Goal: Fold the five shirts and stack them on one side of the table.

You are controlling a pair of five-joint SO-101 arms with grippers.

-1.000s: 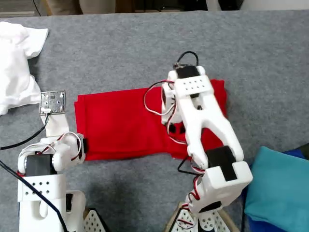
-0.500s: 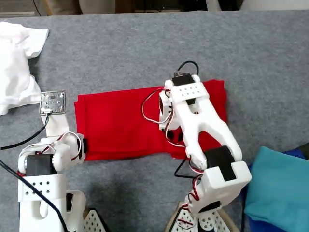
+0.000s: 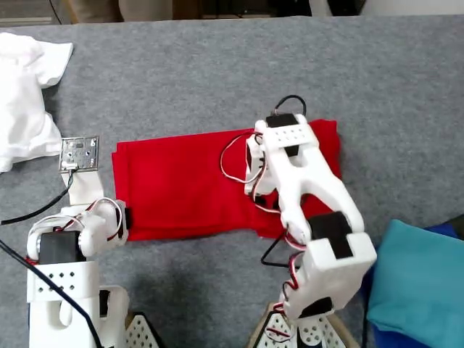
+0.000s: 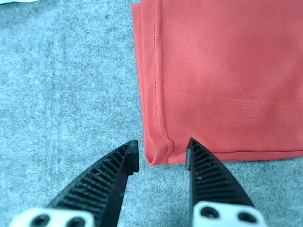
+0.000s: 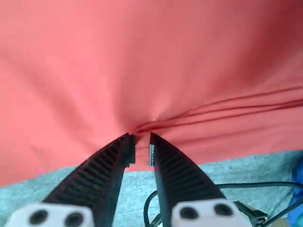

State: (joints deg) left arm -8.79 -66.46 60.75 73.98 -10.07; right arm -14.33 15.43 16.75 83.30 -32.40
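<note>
Progress looks partial: my right gripper (image 5: 140, 150) reaches for the half-folded red shirt (image 3: 181, 188), my left gripper (image 4: 162, 151) gapes at its corner; the white shirt (image 3: 25, 94) lies crumpled, the teal pile (image 3: 420, 283) is stacked.

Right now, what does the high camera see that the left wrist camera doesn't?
High view: a white shirt, a teal shirt, and the right arm over the red shirt. Left wrist view: the left gripper, open, just by the red shirt's corner, and its stitched hem. Both: the red shirt on the grey table.
</note>
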